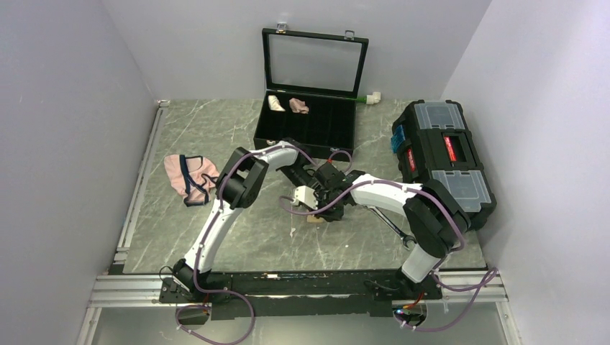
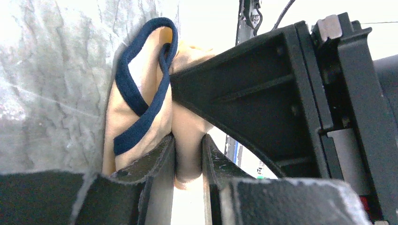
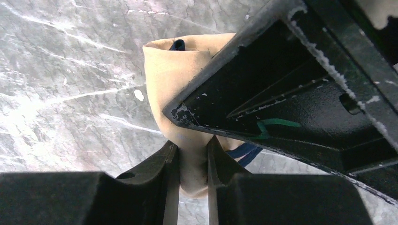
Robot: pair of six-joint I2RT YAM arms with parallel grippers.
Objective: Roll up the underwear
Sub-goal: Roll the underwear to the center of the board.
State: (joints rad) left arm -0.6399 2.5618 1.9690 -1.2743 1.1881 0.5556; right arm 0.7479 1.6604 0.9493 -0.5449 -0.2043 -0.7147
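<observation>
Black-fingered left gripper [image 2: 188, 141] and right gripper [image 3: 192, 146] each pinch soft bunched tan underwear [image 2: 141, 112], navy-trimmed

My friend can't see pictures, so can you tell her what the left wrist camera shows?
The left gripper pinches a fold of the tan underwear, edged in navy, between its two black fingers. The right gripper's finger touches the fabric from the right, with the grey marbled table behind.

I see the overhead view evenly lit and sharp, with soft shadows on the grey marbled tabletop [image 1: 208, 122]. My left wrist view blows out white at top; near foreground blurs.
</observation>
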